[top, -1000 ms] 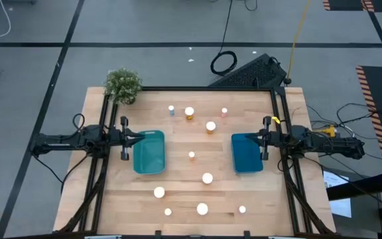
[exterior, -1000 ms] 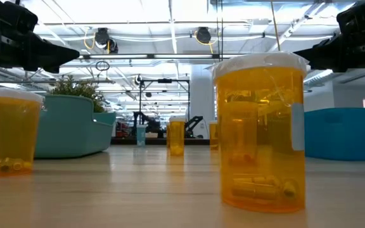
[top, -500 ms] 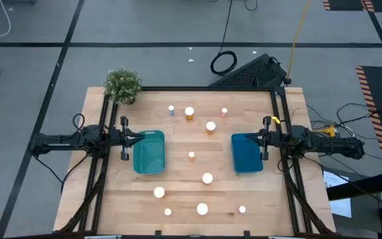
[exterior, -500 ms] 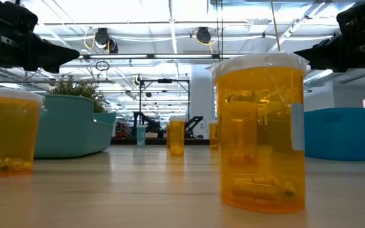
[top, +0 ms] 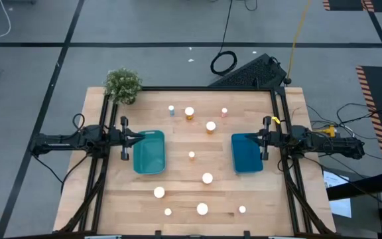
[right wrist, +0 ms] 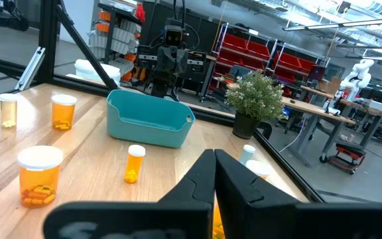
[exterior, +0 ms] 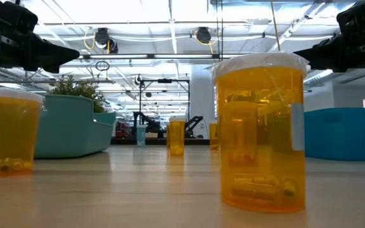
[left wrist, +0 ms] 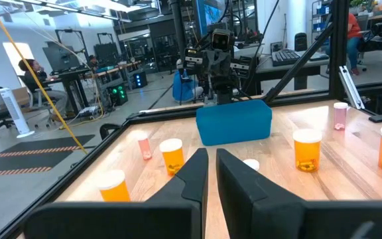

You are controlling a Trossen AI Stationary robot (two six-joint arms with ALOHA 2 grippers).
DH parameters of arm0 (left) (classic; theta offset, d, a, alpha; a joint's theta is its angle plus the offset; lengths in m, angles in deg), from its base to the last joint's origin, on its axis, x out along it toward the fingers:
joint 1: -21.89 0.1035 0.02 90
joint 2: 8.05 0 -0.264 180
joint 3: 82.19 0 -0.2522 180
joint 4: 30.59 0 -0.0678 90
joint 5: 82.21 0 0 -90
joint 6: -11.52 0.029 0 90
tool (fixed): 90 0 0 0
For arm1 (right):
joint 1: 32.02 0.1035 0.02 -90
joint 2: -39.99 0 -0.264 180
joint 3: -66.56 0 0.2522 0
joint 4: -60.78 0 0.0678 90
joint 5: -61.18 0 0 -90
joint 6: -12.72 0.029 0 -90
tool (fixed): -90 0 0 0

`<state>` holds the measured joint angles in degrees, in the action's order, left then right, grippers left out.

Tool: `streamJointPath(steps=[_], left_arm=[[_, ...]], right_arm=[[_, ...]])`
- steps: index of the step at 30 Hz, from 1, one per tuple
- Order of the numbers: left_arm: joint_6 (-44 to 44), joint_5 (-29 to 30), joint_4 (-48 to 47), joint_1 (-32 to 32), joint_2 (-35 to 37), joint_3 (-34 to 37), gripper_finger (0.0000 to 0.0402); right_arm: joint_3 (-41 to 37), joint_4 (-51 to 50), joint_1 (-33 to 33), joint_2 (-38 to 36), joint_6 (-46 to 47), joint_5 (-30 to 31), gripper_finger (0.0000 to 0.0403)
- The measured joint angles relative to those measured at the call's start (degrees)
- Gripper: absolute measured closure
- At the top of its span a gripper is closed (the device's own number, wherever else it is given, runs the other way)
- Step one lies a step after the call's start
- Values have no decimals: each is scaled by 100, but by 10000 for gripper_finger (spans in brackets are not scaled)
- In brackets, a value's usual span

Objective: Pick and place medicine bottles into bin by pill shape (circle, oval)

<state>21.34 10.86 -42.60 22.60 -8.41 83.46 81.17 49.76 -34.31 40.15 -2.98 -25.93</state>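
Sorting has not begun. All ten medicine bottles (top: 207, 178) stand on the bench (top: 178, 196), spread around the teal bin (top: 148, 152) and blue bin (top: 247, 153). Left claw (top: 142, 137) and right claw (top: 249, 138) each wait above a bin, fingers together, holding nothing.

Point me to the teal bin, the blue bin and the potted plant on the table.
teal bin (top: 148, 161): high view, on its near rim.
blue bin (top: 247, 162): high view, on its rim.
potted plant (top: 123, 85): high view, middle of the foliage.
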Motion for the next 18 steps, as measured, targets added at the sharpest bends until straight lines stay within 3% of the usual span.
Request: streamJointPath(steps=[12,18], left_arm=[[0,2,-1,0,0,-1,366],[-1,0,0,2,0,-1,366]], right_arm=[[12,236,1,4,144,12,403],[497,131,2,130,624,25,403]])
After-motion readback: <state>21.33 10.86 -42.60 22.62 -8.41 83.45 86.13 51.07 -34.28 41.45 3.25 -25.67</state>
